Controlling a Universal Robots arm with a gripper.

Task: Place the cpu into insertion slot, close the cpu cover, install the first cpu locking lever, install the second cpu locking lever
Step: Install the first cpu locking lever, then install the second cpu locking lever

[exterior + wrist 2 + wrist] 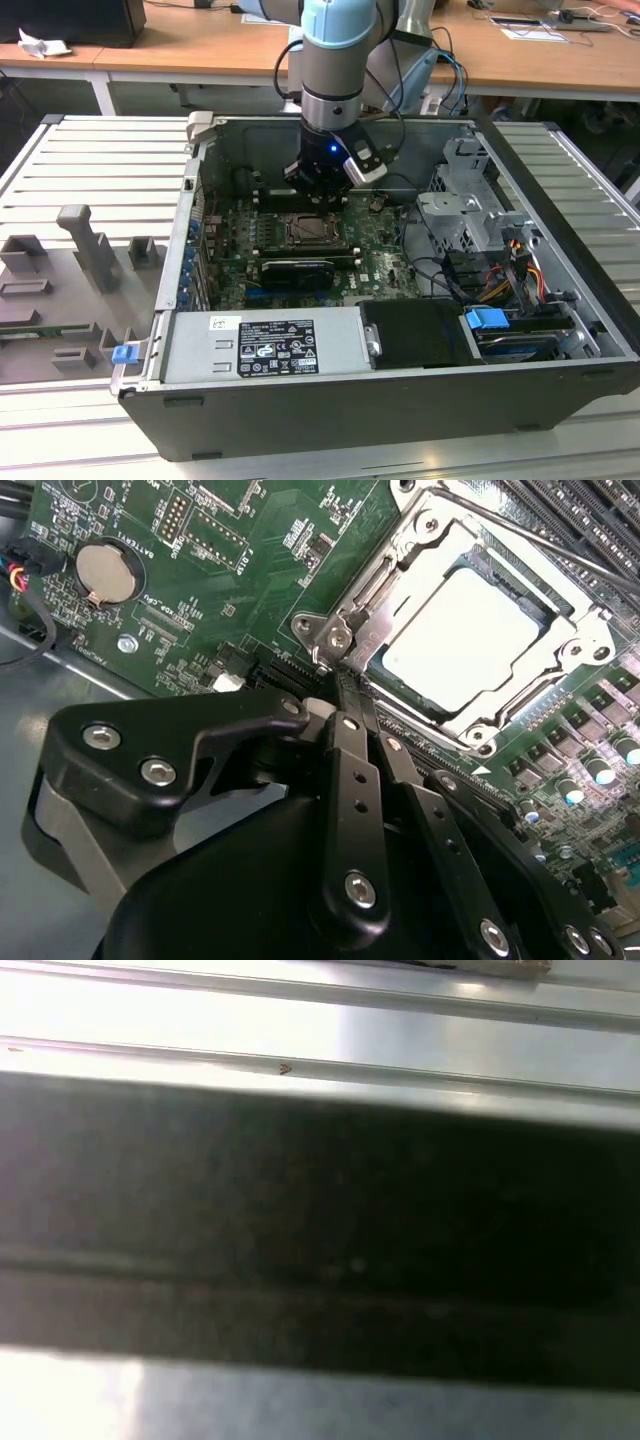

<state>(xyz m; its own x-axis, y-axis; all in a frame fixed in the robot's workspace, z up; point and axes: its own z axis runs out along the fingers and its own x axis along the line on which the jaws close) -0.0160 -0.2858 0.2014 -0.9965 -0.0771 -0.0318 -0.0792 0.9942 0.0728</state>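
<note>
— Where is your cpu (452, 632) now?

— You have it seated in the insertion slot (400, 685), pale top showing through the cut-out of the cpu cover (560, 650), which lies down flat around it.

— And your gripper (345, 685)?

— In the second wrist view your jaws look drawn together, nothing between them, with the tips at the socket's corner beside a thin lever (520, 535) (whether they touch metal, you cannot tell). In the exterior view the gripper (318, 203) hangs low inside the open computer case (400, 400), just above the motherboard (375, 265).
</note>
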